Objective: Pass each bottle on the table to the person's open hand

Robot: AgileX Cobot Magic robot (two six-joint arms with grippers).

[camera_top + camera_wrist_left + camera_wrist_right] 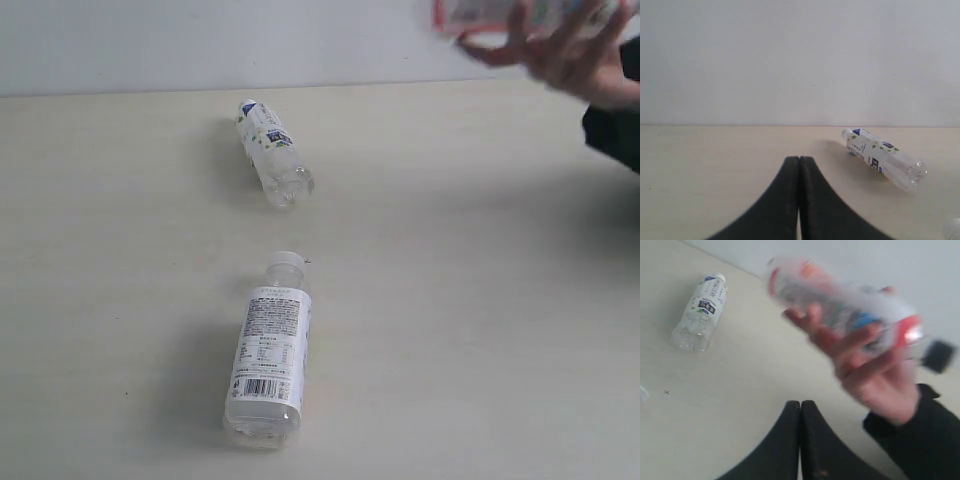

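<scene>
Green-label bottle (272,150) by far table (470,320) edge — white-label bottle (268,350) mid-table, well apart.

A plain wall (200,40), pale grey-white, fills the top strip of my exterior view. It meets my worktop (470,320) in a straight seam that runs almost level across the upper part of the frame. The worktop takes up all the rest: pale cream and matte, with faint grain running sideways and a few tiny dark specks. The light is soft and even, and the shadows at centre left are faint and blurred.
</scene>
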